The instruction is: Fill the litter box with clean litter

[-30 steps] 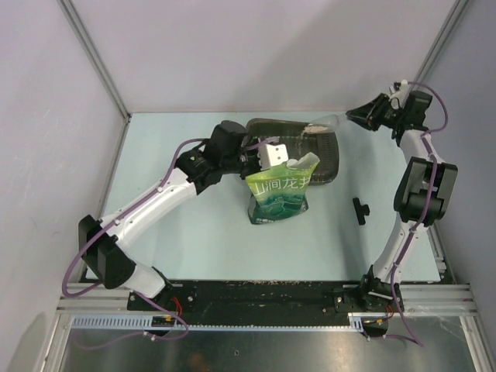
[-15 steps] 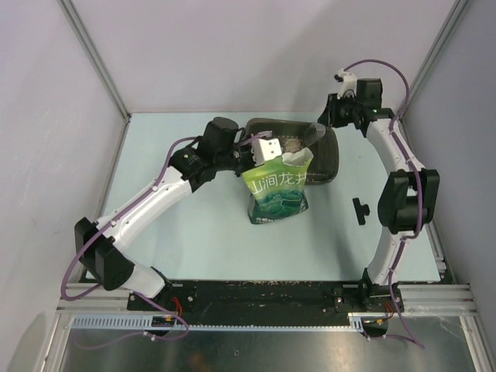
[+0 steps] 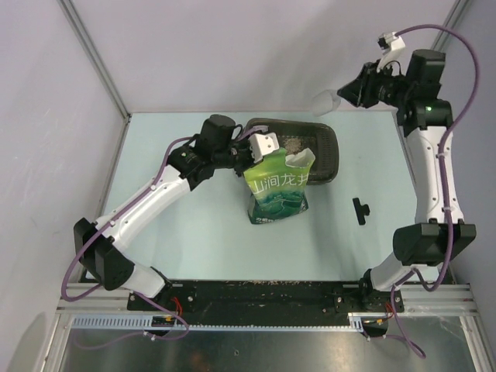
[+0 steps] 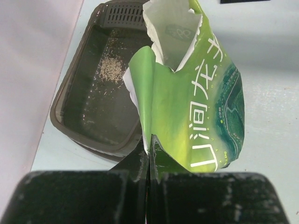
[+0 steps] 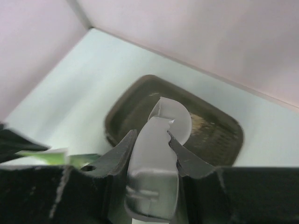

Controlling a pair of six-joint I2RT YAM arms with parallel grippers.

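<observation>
The litter box (image 3: 325,159) is a dark tray at the back of the table, also in the left wrist view (image 4: 88,112) and the right wrist view (image 5: 135,105). A small patch of clean litter (image 4: 110,73) lies on its floor (image 3: 291,142). A torn-open green bag (image 3: 277,190) stands against the tray's front rim. My left gripper (image 4: 149,140) is shut on the bag's upper edge (image 4: 196,98). My right gripper (image 5: 152,133) is shut on a clear plastic scoop (image 5: 174,116). It holds the scoop (image 3: 325,101) high above the tray's back right corner.
A small black piece (image 3: 360,209) lies on the table right of the bag. Pale walls close the table in at the back and both sides. The right arm (image 3: 434,170) stands tall along the right edge.
The right arm swung the scoop in over the tray, then lifted it up and back to the right. The left gripper kept hold of the bag with only a slight shift.
</observation>
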